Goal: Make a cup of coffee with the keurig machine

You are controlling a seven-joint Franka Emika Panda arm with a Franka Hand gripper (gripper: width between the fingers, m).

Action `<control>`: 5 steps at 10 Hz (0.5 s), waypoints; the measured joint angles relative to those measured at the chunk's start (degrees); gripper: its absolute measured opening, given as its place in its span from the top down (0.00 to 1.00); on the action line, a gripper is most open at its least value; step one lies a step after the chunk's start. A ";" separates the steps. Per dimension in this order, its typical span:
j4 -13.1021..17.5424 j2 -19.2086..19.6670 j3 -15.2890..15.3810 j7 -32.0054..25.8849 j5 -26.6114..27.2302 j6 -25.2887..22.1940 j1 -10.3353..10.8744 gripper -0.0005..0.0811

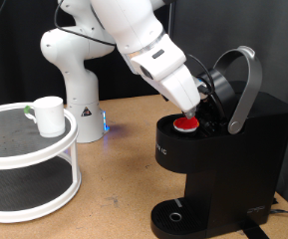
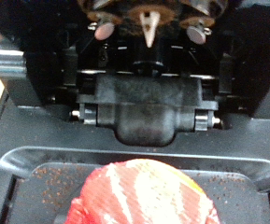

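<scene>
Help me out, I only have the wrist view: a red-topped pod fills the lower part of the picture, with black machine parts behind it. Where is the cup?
Observer: The cup stands on the top tier of a white round shelf at the exterior view's left, well apart from the keurig machine.
Operator: And where is the gripper relative to the pod?
Observer: The gripper is just above the pod, which sits in the open holder under the machine's raised lid handle. I cannot tell whether the fingers grip it.
</scene>
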 joint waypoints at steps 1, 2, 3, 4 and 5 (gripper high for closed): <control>-0.05 0.09 0.03 0.00 0.08 -0.15 0.03 0.01; -0.05 0.07 -0.15 -0.98 0.96 -0.59 0.00 0.01; -0.05 -0.32 -0.65 -2.41 2.44 -1.01 -0.07 0.01; -0.05 -1.18 -1.19 -3.28 4.20 -1.12 -0.27 0.01; 0.06 -2.49 -1.77 -3.42 5.26 -1.46 -0.46 0.01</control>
